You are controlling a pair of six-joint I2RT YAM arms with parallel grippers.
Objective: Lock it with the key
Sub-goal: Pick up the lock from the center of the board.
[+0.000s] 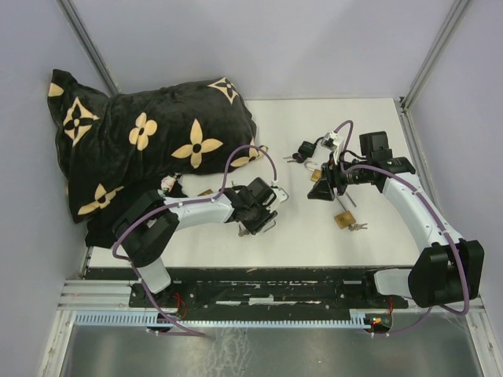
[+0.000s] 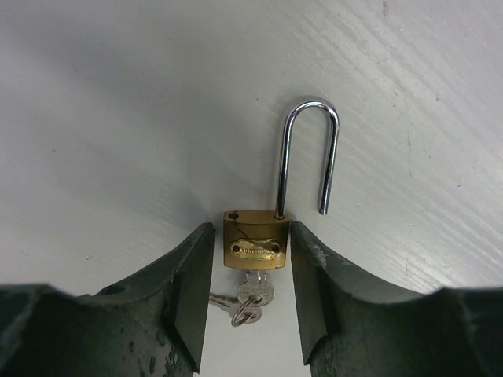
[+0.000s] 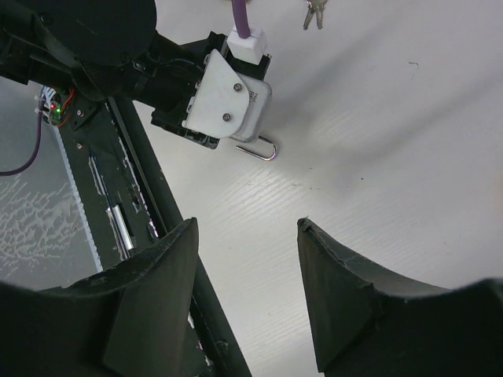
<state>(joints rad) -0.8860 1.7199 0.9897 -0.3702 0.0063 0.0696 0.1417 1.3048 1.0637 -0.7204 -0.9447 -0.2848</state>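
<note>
Left jaws astride padlock, pillow beyond

in the left wrist view, the key in the padlock shows its bow only, and the key ring passes behind one finger of the left gripper. in the top view, that gripper covers the padlock's body. in the right wrist view, we see the shackle alone; the wrist housing hides the body. the spare keys are cut by the top edge.
</note>
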